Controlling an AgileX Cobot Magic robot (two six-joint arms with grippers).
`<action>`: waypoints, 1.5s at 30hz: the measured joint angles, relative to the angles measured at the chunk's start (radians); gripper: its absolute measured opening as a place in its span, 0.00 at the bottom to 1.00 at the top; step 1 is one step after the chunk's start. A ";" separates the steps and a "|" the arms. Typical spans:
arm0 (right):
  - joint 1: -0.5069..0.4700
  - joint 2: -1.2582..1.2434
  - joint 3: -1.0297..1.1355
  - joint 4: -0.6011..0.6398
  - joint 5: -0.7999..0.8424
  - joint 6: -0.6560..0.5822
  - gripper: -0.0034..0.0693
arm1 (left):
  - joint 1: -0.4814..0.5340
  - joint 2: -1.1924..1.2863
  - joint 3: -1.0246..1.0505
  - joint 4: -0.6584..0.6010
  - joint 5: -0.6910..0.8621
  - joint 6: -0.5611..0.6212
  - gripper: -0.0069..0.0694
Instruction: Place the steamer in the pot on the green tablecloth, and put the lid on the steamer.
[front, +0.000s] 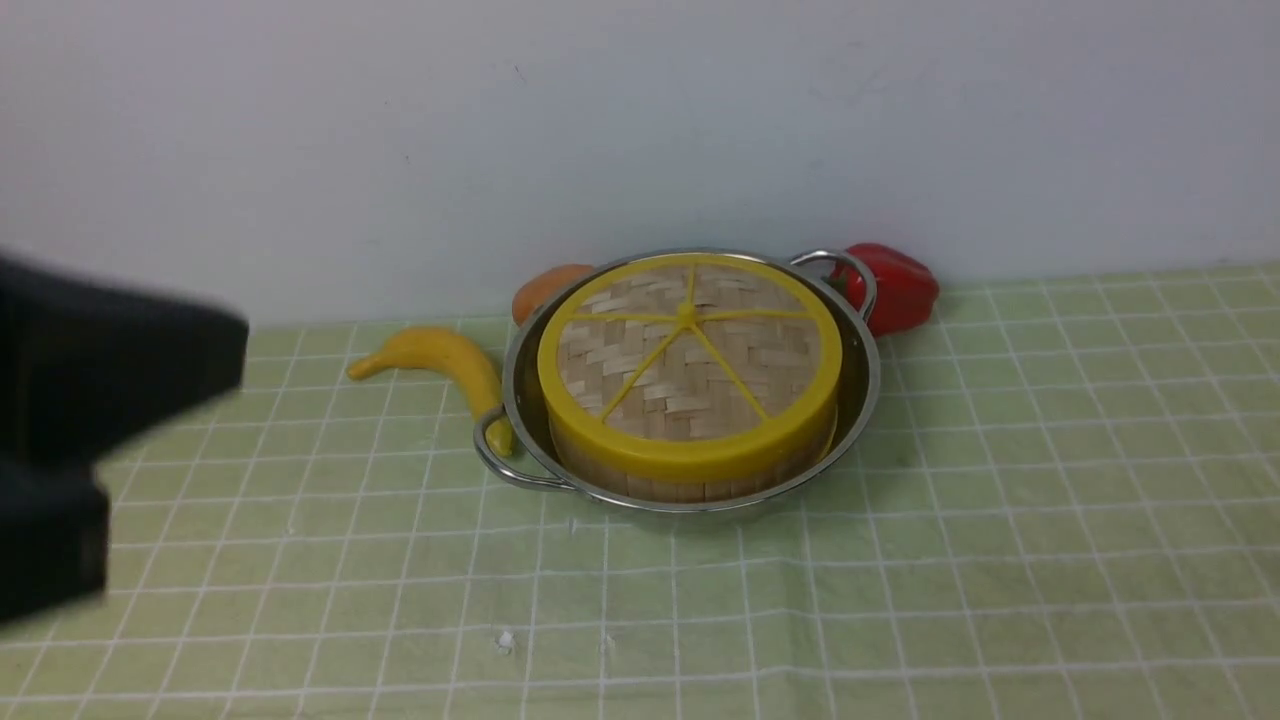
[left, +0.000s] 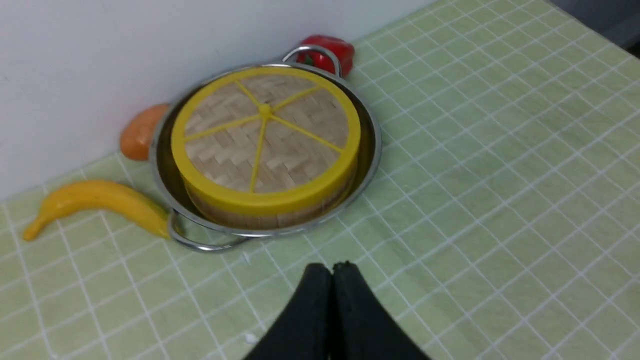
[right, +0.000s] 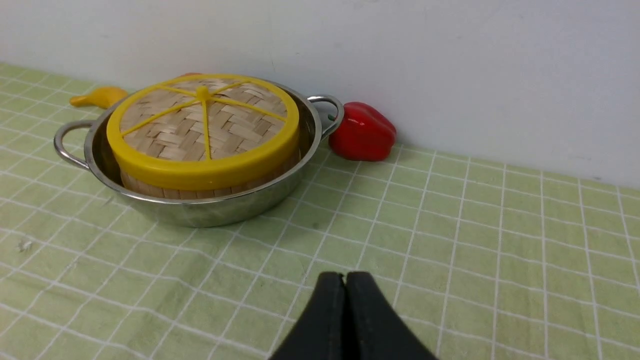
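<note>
The steel pot (front: 862, 400) stands on the green tablecloth (front: 1000, 520) near the back wall. The bamboo steamer (front: 690, 485) sits inside it, only its wall showing; its food is hidden. The woven lid (front: 688, 360) with yellow rim and spokes lies flat on top of the steamer. The pot (left: 372, 150) and lid (left: 265, 142) show in the left wrist view, and the pot (right: 210, 210) and lid (right: 205, 130) in the right wrist view. My left gripper (left: 332, 267) is shut and empty, well short of the pot. My right gripper (right: 345, 277) is shut and empty, also apart from the pot.
A yellow banana (front: 440, 360) lies left of the pot, touching its near handle. An orange object (front: 545, 288) sits behind the pot by the wall. A red pepper (front: 895, 285) lies by the pot's far right handle. My left arm (front: 90, 430) shows dark and blurred at the left edge.
</note>
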 joint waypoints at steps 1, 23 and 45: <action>0.000 0.000 0.000 0.000 -0.005 0.002 0.04 | 0.000 -0.063 0.122 -0.039 -0.079 -0.003 0.06; 0.000 0.000 0.000 0.285 0.004 0.053 0.07 | 0.000 -0.192 0.458 -0.363 -0.239 0.006 0.08; 0.000 0.000 0.000 0.313 0.005 0.053 0.17 | 0.562 -0.765 1.039 0.138 -0.591 0.177 0.12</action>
